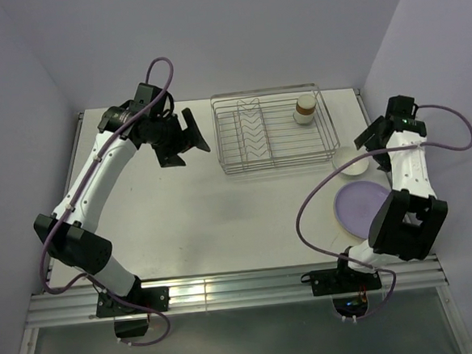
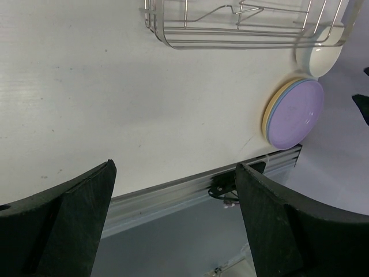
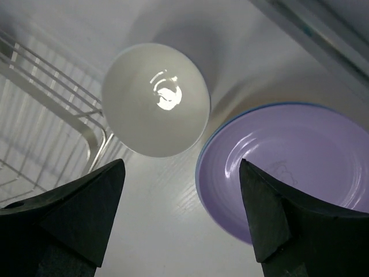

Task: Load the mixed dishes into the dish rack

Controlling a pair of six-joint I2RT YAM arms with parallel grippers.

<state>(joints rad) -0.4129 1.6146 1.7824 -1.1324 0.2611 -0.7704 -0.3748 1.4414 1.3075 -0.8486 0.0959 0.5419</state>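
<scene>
The silver wire dish rack [image 1: 273,134] stands at the back middle of the table. A small white cup with a brown rim [image 1: 305,107] sits in its far right corner. A small white bowl [image 1: 352,162] stands on the table just off the rack's near right corner. Beside it lies a stack of plates with the lavender plate [image 1: 362,207] on top; blue and yellow edges [image 2: 268,115] show beneath it. My right gripper [image 1: 373,145] is open and empty above the bowl [image 3: 155,98] and the lavender plate [image 3: 288,156]. My left gripper [image 1: 187,146] is open and empty, in the air left of the rack.
The rack's near wall [image 2: 230,40] and corner wire [image 3: 92,135] show in the wrist views. The table's metal front rail [image 1: 228,291] runs along the near edge. Grey walls close in the left, back and right sides.
</scene>
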